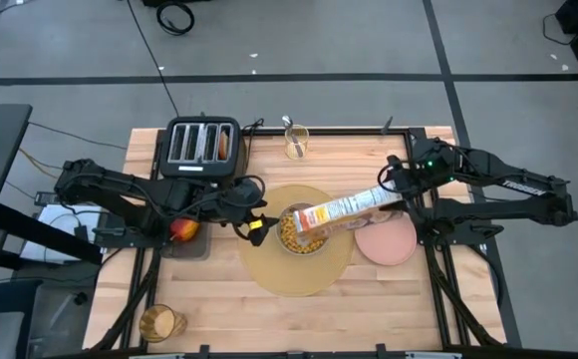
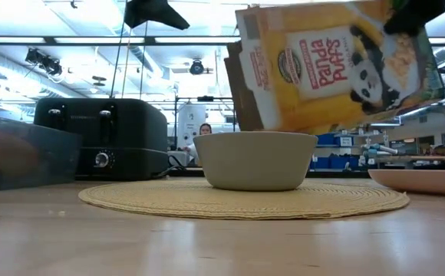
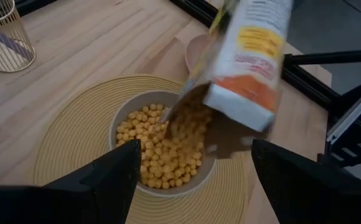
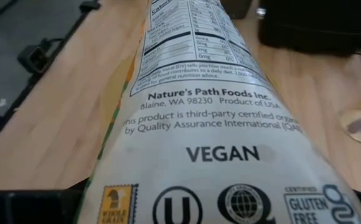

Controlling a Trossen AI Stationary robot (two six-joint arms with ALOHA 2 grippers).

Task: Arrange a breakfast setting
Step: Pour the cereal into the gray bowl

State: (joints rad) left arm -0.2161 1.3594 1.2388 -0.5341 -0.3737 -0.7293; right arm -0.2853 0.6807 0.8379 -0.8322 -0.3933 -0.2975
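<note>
A white bowl (image 1: pixel 304 234) with yellow cereal puffs (image 3: pixel 162 149) stands on the round tan placemat (image 1: pixel 299 264). My right gripper (image 1: pixel 397 191) is shut on a cereal box (image 1: pixel 349 209), which is tipped with its open end over the bowl; it also shows in the low view (image 2: pixel 337 65). My left gripper (image 1: pixel 256 225) is open and empty just left of the bowl, at the placemat's left edge. The pink plate (image 1: pixel 386 239) lies right of the placemat. The red apple (image 1: pixel 182 229) sits in a tray at the left. The amber glass (image 1: pixel 159 322) stands at the near left. My right gripper holds the cereal box by its closed end (image 1: pixel 387 197), coming from the table's right. The box's narrow printed side (image 4: pixel 211 124) faces the wrist camera and hides the fingers. The box is lifted clear and slants down toward the bowl, open end (image 3: pixel 230 106) lowest.
The black four-slot toaster (image 1: pixel 202 148) stands at the far left. A wire holder (image 1: pixel 296 140) with a utensil handle in it stands at the far edge. Bare wood lies along the near edge right of the glass.
</note>
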